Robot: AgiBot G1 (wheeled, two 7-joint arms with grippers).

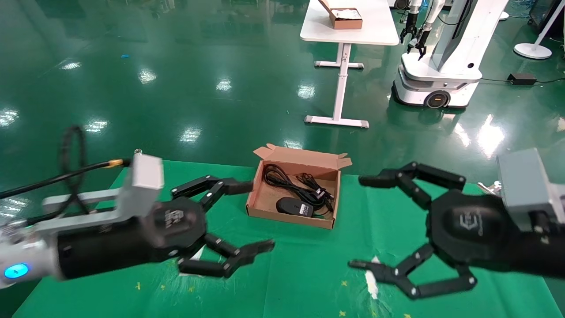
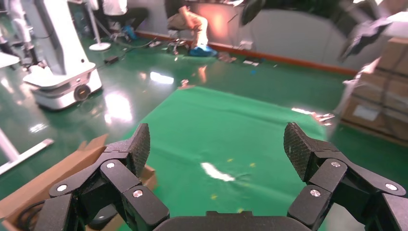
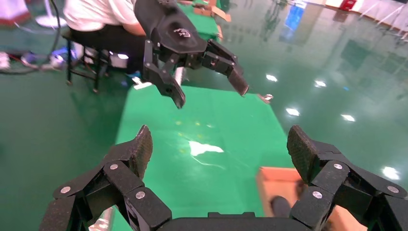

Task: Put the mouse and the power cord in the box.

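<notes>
The mouse point(image 1: 294, 206) and the power cord point(image 1: 295, 184) both lie inside the box point(image 1: 265, 204), which sits on the green counter point(image 1: 309, 274) at about twelve o'clock from the two arms, its lid flap standing open at the far edge. The left tool point(image 1: 240, 216) hangs at nine o'clock of the box, spread wide and empty, its upper fingertip almost touching the box wall. The right tool point(image 1: 357, 223) hangs at three o'clock, also spread and empty.

The main risk, as I judge it, is a stray sweep of the left tool nudging the box or catching a cord loop and dragging it out.

Nothing else crowds the box. Far off at twelve o'clock stand a white table point(image 1: 353, 31) carrying a smaller reddish box point(image 1: 344, 18), and another robot point(image 1: 441, 66) at one o'clock.
</notes>
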